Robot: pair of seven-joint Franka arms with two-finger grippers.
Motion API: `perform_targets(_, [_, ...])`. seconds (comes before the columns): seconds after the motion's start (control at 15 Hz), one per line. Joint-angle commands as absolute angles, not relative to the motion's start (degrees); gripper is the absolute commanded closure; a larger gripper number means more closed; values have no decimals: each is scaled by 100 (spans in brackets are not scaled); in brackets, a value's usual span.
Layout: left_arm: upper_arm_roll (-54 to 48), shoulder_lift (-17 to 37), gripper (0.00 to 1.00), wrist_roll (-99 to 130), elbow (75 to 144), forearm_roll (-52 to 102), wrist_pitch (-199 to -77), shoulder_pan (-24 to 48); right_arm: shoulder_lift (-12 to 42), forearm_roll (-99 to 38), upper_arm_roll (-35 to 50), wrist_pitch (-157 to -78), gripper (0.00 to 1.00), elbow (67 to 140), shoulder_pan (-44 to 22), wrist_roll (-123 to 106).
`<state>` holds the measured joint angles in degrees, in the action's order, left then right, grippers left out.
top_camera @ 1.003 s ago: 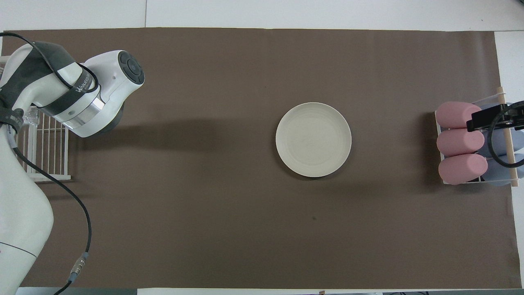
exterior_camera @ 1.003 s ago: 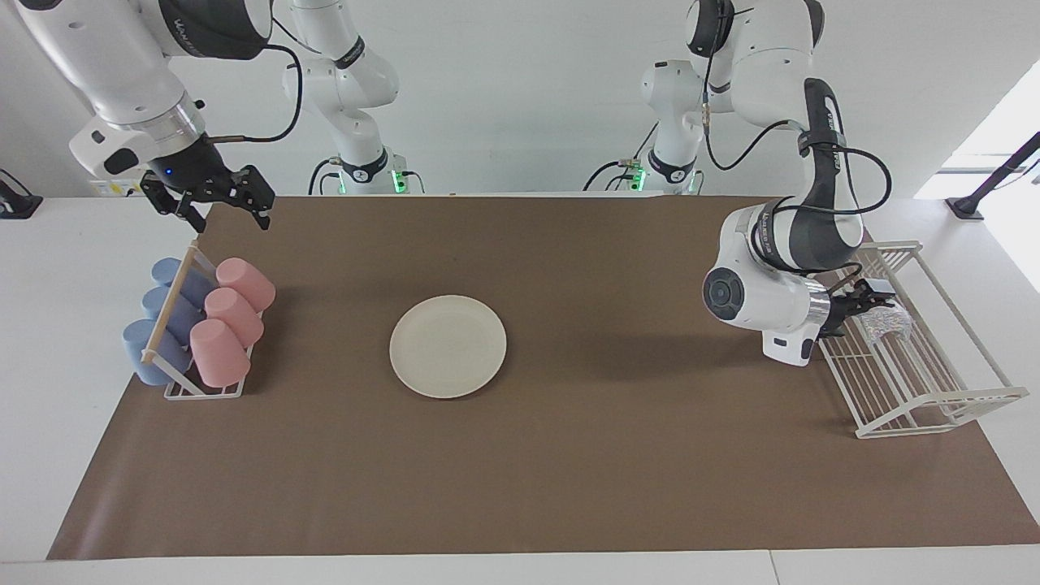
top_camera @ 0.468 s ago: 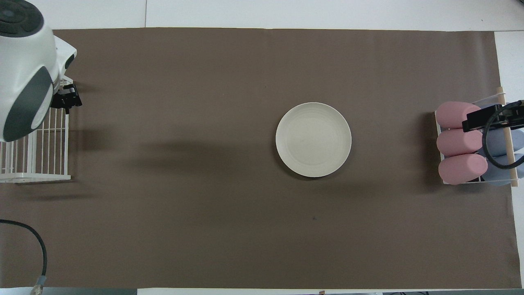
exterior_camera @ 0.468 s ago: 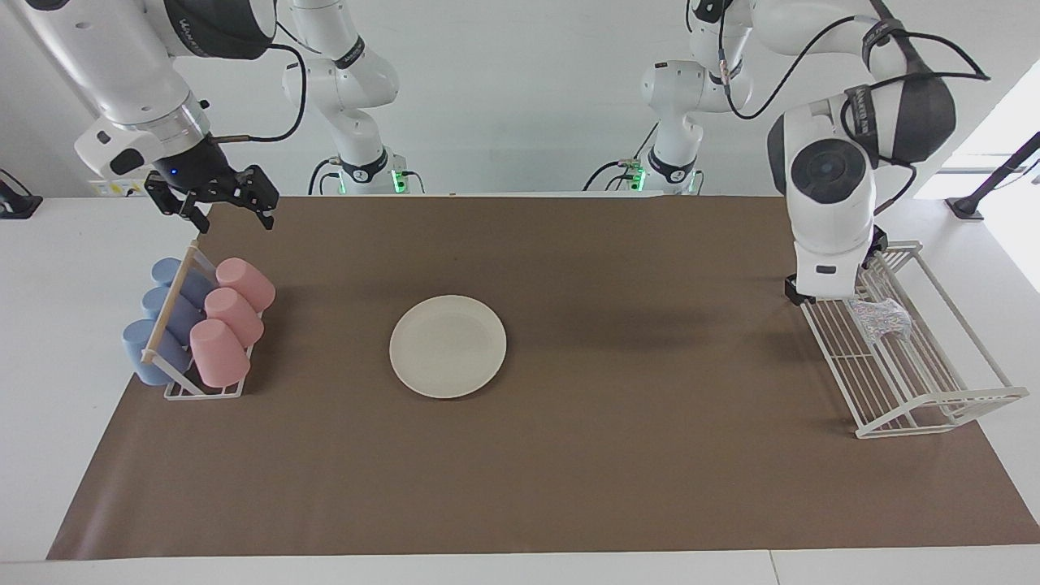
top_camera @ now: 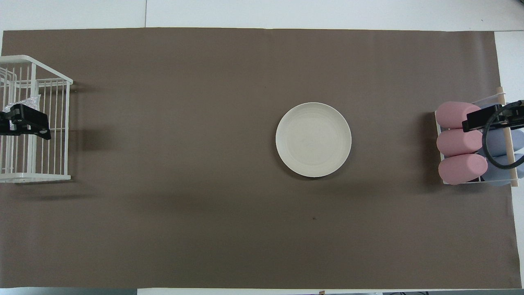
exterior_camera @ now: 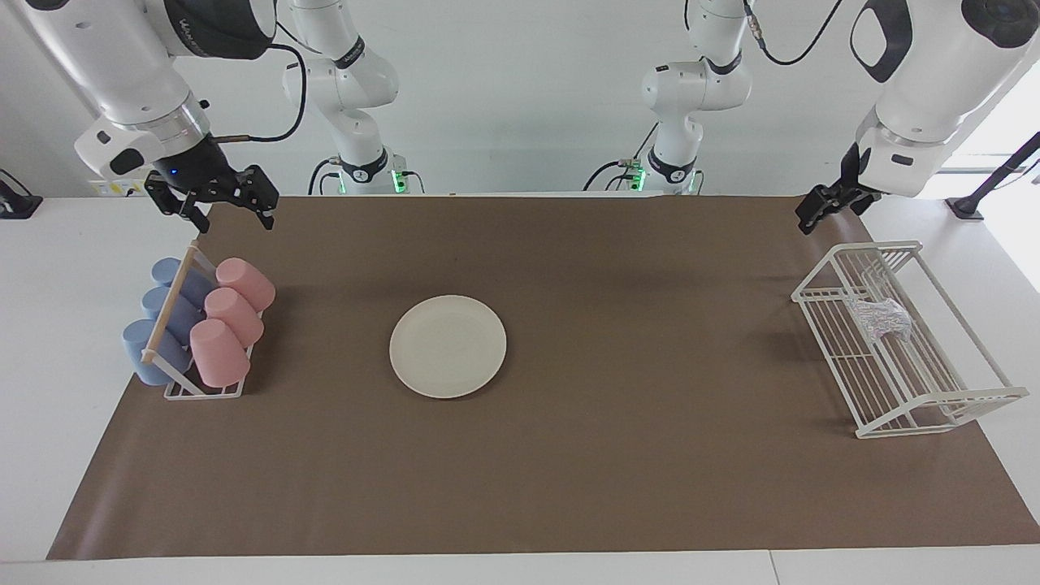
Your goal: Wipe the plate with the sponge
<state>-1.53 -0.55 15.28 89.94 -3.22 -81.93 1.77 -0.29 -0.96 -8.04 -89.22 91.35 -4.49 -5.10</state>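
Plate: we find the round, shallow, cream-white plate flat on the brown paper covering of the bench, near mid-bench and well apart from both racks. Nothing touches it.

Sponge: the small silvery-grey wad of shiny mesh, the sponge, lies inside the white wire rack at the left arm's end of the bench. No end effector holds it.

Left end effector: the left end effector hangs in the air above the wire rack, clear of the sponge. It carries nothing; its fingers are parted.

Right end effector: the right end effector waits raised above the holder of pink and blue plastic cups, fingers spread and empty.

Task status: we judge that the plate is no longer being wiped, or has not been yet; the frames alone do not settle which.

Risk, snagging: if we reach for the sponge, its mesh may catch on the rack wires and drag the light rack along.

Risk, collision: a steep descent may strike the rack's raised rim, since the sponge sits low between the wires.

Risk, plate slip: the plate is unrestrained on smooth paper; sideways wiping pressure from one arm may push it across the bench.
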Motion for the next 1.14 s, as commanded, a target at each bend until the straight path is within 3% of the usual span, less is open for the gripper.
perform_targets(0.0, [-150,-413,0,1476,9457,-97,-8348,219,-79,-158,-826,-8912,0,9141,-466,-475])
perform_targets(0.33, [-114,-54,0,1556,8939,166,-8289,325,-70,-132,-826,-8825,0,9132,-475,-361])
perform_targets(1.07, [-114,-79,0,1195,8991,325,-8270,264,-70,-79,-826,-8815,0,9123,-475,-369])
